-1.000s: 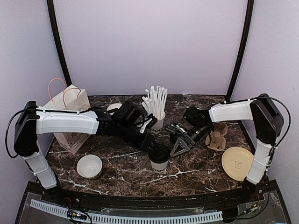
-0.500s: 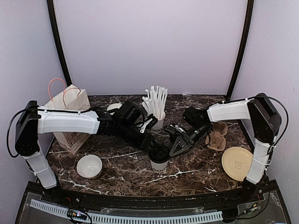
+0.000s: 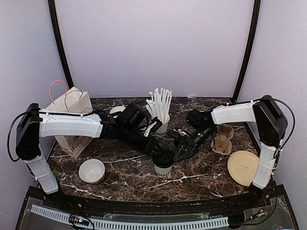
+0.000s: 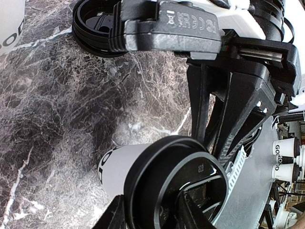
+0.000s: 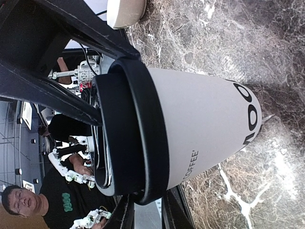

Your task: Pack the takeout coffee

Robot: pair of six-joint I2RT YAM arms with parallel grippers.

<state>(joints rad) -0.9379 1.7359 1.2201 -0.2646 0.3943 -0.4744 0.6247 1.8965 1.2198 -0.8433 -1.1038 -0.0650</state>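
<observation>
One takeout coffee (image 3: 163, 163), a white paper cup with dark lettering and a black lid, stands upright at the middle front of the table. My left gripper (image 3: 157, 149) reaches it from the left. In the left wrist view the left gripper (image 4: 151, 217) holds the rim of the lid (image 4: 176, 183), one finger outside and one in the recess. My right gripper (image 3: 176, 154) comes from the right. In the right wrist view the right gripper (image 5: 147, 212) pinches the near edge of the lid (image 5: 133, 138) above the cup wall (image 5: 205, 124). No other lidded cup is in sight.
A loose black lid (image 4: 95, 26) lies on the marble behind the cup. A cup of white straws (image 3: 161, 115) stands at the back middle, a paper bag (image 3: 72, 120) at the left, a white bowl (image 3: 91, 170) front left. A brown cup carrier (image 3: 222, 139) and a beige plate (image 3: 243, 166) sit at the right.
My right gripper has slid left up to the cup and its jaws have narrowed onto the lid's edge. The left jaws have narrowed a little on the lid.
</observation>
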